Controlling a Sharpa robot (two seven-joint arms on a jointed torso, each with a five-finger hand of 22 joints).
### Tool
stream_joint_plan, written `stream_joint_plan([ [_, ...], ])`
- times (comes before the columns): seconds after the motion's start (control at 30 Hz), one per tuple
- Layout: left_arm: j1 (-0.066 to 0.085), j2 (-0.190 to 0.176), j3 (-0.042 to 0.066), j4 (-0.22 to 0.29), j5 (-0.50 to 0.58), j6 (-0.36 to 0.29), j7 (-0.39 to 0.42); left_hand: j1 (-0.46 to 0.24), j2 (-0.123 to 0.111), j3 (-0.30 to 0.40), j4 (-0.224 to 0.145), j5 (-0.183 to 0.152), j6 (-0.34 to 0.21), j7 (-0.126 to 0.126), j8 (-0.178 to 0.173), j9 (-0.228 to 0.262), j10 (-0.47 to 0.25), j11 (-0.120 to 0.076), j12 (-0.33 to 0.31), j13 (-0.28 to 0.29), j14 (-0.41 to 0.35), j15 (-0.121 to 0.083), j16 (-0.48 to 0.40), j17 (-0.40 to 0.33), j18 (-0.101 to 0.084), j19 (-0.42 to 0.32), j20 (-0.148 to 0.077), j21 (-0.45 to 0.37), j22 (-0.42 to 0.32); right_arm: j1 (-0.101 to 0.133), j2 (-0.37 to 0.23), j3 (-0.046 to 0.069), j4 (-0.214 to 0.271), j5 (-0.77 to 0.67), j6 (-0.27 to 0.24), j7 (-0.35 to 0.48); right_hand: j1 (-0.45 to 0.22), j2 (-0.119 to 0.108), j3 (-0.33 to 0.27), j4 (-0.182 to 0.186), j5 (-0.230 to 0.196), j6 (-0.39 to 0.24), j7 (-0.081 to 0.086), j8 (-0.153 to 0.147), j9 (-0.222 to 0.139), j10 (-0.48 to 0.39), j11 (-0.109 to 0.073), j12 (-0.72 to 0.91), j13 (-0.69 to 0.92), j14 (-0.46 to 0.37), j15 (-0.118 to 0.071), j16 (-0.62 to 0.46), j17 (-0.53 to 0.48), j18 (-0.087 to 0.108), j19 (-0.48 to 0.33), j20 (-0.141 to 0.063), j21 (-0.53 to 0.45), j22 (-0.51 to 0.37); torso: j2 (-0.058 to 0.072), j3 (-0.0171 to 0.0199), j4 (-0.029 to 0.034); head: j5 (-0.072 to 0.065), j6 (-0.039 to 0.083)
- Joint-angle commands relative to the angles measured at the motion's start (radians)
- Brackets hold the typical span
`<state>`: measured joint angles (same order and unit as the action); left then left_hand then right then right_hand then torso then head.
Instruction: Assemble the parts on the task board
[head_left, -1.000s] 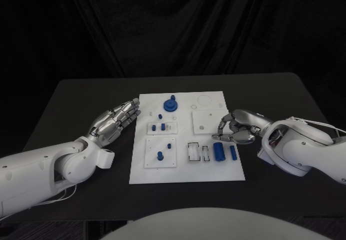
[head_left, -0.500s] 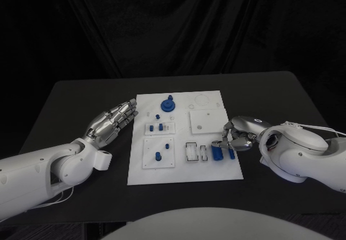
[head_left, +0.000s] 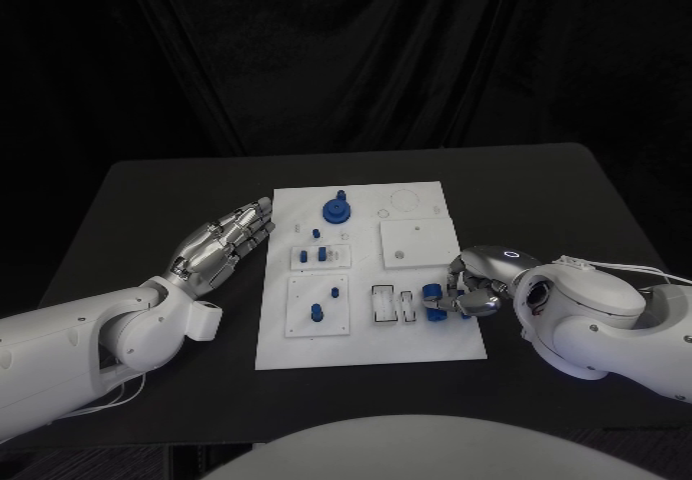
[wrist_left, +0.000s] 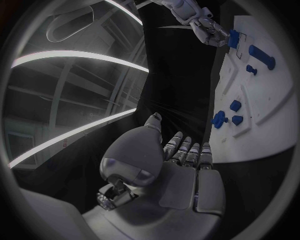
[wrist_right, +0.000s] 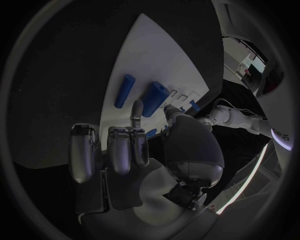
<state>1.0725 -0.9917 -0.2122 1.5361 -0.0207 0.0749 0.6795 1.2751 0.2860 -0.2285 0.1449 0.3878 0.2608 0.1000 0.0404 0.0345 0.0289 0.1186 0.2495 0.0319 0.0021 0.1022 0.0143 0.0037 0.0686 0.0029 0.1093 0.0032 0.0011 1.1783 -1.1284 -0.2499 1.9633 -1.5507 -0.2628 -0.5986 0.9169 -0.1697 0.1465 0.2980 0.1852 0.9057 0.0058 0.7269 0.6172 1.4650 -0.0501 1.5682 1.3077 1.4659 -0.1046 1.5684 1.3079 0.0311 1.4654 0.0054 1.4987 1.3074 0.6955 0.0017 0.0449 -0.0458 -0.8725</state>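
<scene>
Head view first: right hand (head_left: 473, 285) sits at the task board's (head_left: 368, 345) near right corner, fingers curled down over two loose blue cylinders (head_left: 436, 306). Whether it already has one pinched I cannot tell; its fingertips hide the contact. Left hand (head_left: 225, 243) hovers above the counter (head_left: 159, 200) just beside the board's left edge, fingers stretched flat and holding nothing. A blue gear (head_left: 336, 209) stands beyond it, at the board's far end, with small blue pegs (head_left: 312, 255) seated just off its fingertips.

Left wrist view: the left hand (wrist_left: 181, 165) is flat and empty, board (wrist_left: 275, 125) beside its fingertips.

Right wrist view: the fingertips (wrist_right: 136, 107) touch or nearly touch the thicker blue cylinder (wrist_right: 154, 99); a thinner cylinder (wrist_right: 124, 90) lies just beyond.

Judging by this, the step is picking up a cylinder; next comes a firm pinch, then a lift.
</scene>
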Motion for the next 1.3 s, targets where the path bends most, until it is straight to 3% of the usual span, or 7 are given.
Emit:
stream_joint_plan([
  [0.03, -0.001, 0.002, 0.001, 0.001, -0.005, 0.015, 0.148, 0.01, 0.003, 0.007, -0.002, 0.006, -0.008, 0.002, -0.005, -0.002, -0.005, 0.007, -0.005, -0.001, -0.001, 0.006, -0.004, -0.001, 0.01, -0.003, 0.009, -0.003, -0.001, -0.004, 0.005, 0.0, -0.003, -0.039, 0.014, -0.038, -0.01, -0.003, -0.006, 0.001, -0.004, 0.003, 0.004, -0.008, 0.0, 0.106, -0.004, 0.003, 0.263, 0.105, -0.01, 0.002, 0.263, -0.011, 0.075, -0.008, -0.003, 0.237, 0.0, 0.0005, 0.0003, -0.001, 0.0],
  [0.37, -0.001, 0.004, 0.001, -0.001, -0.005, 0.02, 0.134, 0.012, 0.003, 0.008, -0.003, 0.007, -0.012, 0.002, -0.006, -0.002, -0.007, 0.01, -0.008, -0.001, -0.001, 0.01, -0.003, -0.001, 0.012, -0.002, 0.014, -0.003, -0.001, -0.006, 0.029, 0.0, -0.019, -0.042, 0.005, -0.025, 0.007, 0.008, 0.007, -0.001, 0.0, 0.009, 0.005, -0.026, 0.0, 0.106, -0.004, 0.003, 0.263, 0.102, -0.009, -0.001, 0.251, -0.008, 0.07, -0.008, -0.011, 0.233, -0.001, 0.0016, -0.0012, 0.003, 0.0],
  [0.67, -0.001, 0.006, 0.001, -0.002, -0.005, 0.028, 0.125, 0.014, 0.003, 0.01, -0.005, 0.008, -0.014, 0.008, -0.006, -0.002, -0.009, 0.012, -0.009, -0.001, -0.001, 0.014, 0.0, 0.0, 0.014, -0.002, 0.02, -0.003, 0.0, -0.011, 0.054, 0.001, -0.048, -0.042, 0.05, -0.046, 0.025, 0.017, 0.015, 0.0, 0.02, 0.011, 0.006, -0.043, 0.002, 0.106, -0.003, 0.003, 0.263, 0.1, -0.008, -0.004, 0.241, -0.007, 0.067, -0.007, -0.016, 0.231, -0.001, 0.0017, -0.0003, 0.007, 0.0],
  [0.9, -0.001, 0.006, 0.001, -0.002, -0.005, 0.032, 0.118, 0.015, 0.002, 0.011, -0.006, 0.008, -0.014, 0.01, -0.006, -0.002, -0.009, 0.015, -0.007, -0.001, -0.001, 0.017, 0.001, 0.001, 0.014, -0.002, 0.023, -0.002, 0.0, -0.023, 0.075, 0.001, -0.067, -0.043, 0.085, -0.057, 0.003, 0.045, 0.036, -0.003, 0.096, 0.017, 0.009, -0.072, 0.011, 0.106, 0.0, 0.003, 0.263, 0.098, -0.005, -0.007, 0.232, -0.005, 0.064, -0.004, -0.021, 0.229, -0.002, 0.0001, 0.0004, 0.009, 0.0],
  [1.03, -0.001, 0.005, 0.001, -0.003, -0.005, 0.037, 0.113, 0.017, 0.002, 0.013, -0.008, 0.009, -0.015, 0.012, -0.006, -0.002, -0.009, 0.019, -0.006, -0.001, 0.0, 0.02, 0.003, 0.001, 0.015, -0.002, 0.027, -0.002, 0.0, -0.028, 0.084, 0.001, -0.075, -0.043, 0.081, -0.059, 0.058, 0.044, 0.062, -0.006, 0.216, 0.017, 0.009, -0.09, 0.019, 0.106, -0.001, 0.003, 0.263, 0.097, -0.005, -0.01, 0.226, -0.004, 0.062, -0.004, -0.025, 0.227, -0.002, 0.0005, 0.0003, 0.011, 0.0],
  [1.13, -0.002, 0.005, 0.001, -0.003, -0.005, 0.039, 0.111, 0.018, 0.002, 0.013, -0.009, 0.009, -0.014, 0.013, -0.006, -0.002, -0.009, 0.02, -0.006, -0.001, 0.0, 0.021, 0.003, 0.001, 0.015, -0.002, 0.028, -0.002, 0.0, -0.03, 0.086, 0.001, -0.078, -0.032, 0.075, -0.055, 0.13, 0.035, 0.096, -0.019, 0.36, 0.019, 0.006, -0.098, 0.032, 0.106, -0.004, 0.003, 0.263, 0.096, -0.007, -0.012, 0.22, -0.004, 0.062, -0.005, -0.024, 0.228, -0.002, 0.0005, 0.0002, 0.01, 0.0],
  [1.3, -0.002, 0.005, 0.001, -0.004, -0.005, 0.04, 0.108, 0.019, 0.002, 0.015, -0.011, 0.01, -0.01, 0.019, -0.005, -0.001, -0.009, 0.019, -0.005, -0.001, 0.0, 0.023, 0.004, 0.001, 0.015, -0.002, 0.03, -0.002, 0.0, -0.031, 0.084, 0.001, -0.078, 0.01, 0.013, -0.021, 0.193, 0.024, 0.134, -0.04, 0.48, 0.027, -0.003, -0.089, 0.059, 0.106, -0.011, 0.003, 0.263, 0.097, -0.013, -0.011, 0.224, -0.005, 0.063, -0.01, -0.021, 0.229, -0.001, 0.0008, -0.0003, 0.013, 0.0],
])
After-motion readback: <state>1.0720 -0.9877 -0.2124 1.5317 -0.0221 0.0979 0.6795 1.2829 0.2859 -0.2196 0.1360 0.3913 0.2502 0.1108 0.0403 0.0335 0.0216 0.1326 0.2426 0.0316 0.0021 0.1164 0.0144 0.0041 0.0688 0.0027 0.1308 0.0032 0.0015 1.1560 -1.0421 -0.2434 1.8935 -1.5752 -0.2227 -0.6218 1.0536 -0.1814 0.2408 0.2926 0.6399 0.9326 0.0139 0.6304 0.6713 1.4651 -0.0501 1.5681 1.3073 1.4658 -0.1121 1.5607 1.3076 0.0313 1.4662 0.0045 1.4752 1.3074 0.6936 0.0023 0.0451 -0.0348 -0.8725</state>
